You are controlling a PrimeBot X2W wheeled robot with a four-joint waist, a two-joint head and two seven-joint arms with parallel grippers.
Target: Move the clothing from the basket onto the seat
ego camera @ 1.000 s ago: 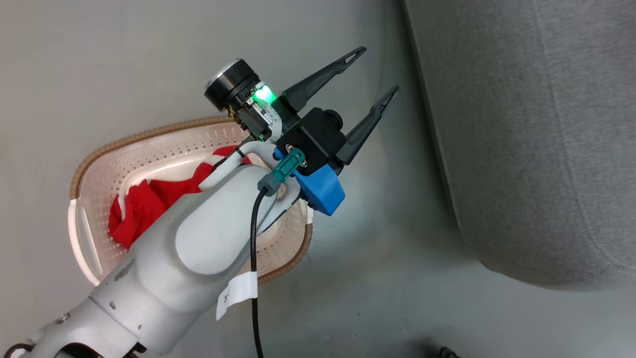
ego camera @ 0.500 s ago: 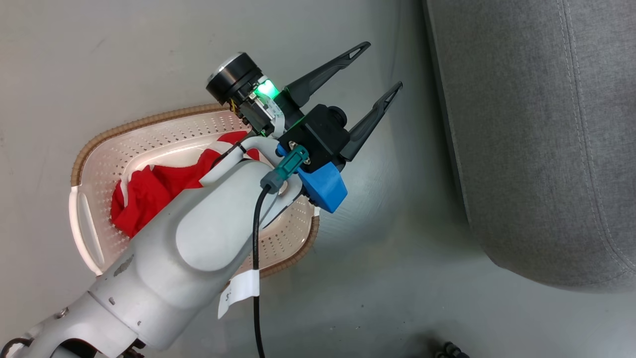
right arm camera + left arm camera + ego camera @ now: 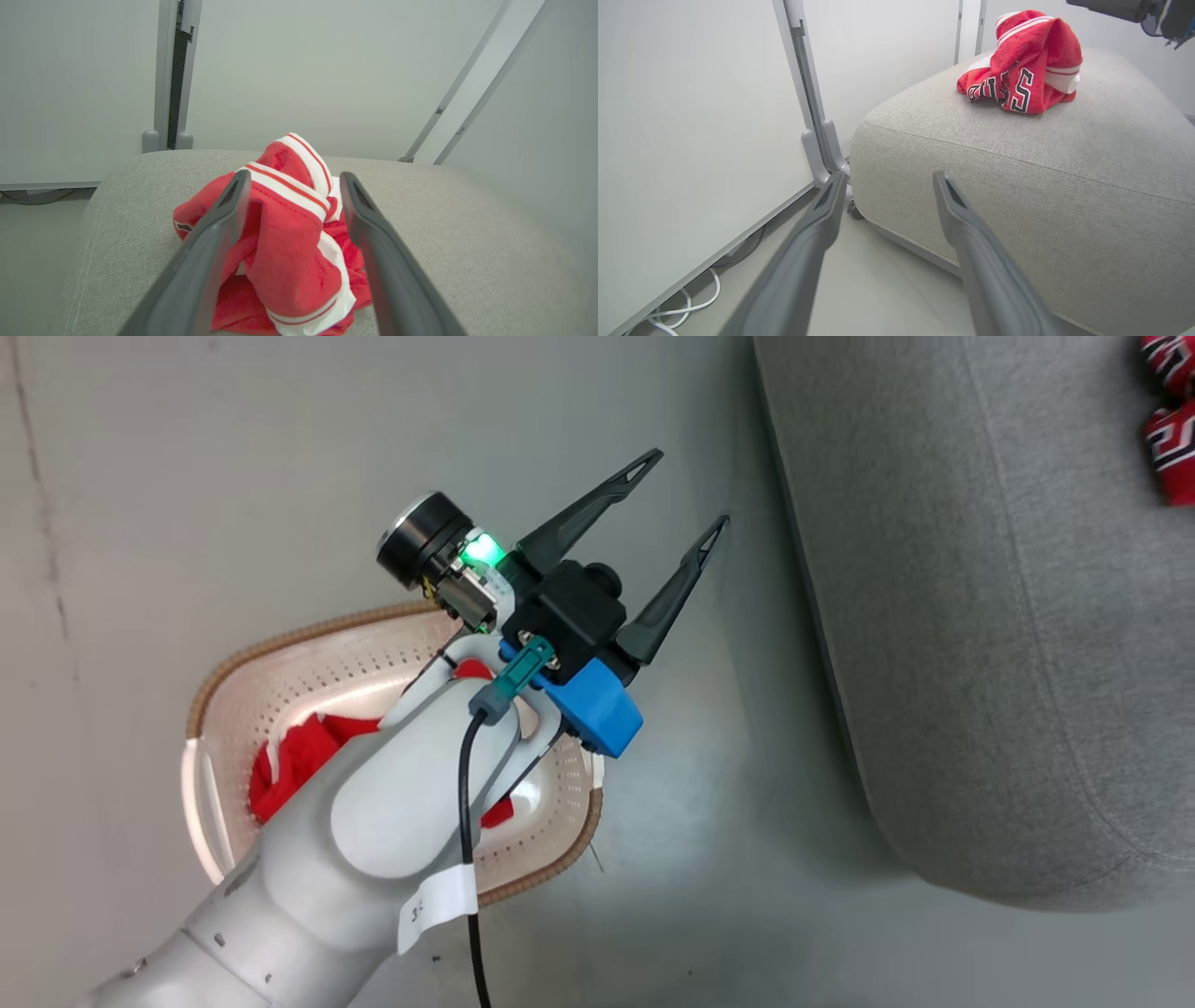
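On the pale grey floor (image 3: 233,476), the grey seat (image 3: 980,663) is carrying a crumpled red garment (image 3: 299,219), while more red clothing (image 3: 299,761) is lying in the basket (image 3: 308,644). The right hand (image 3: 295,173) is hovering spread beside that garment, and the left hand (image 3: 686,490) is hanging spread between basket and seat.

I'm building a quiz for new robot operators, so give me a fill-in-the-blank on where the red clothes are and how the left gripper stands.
1. A crumpled red garment lies on top of the grey ____.
2. More red clothing lies inside the cream ____.
3. The left gripper holds nothing, and its jaws stand ____.
Missing words: seat; basket; open.
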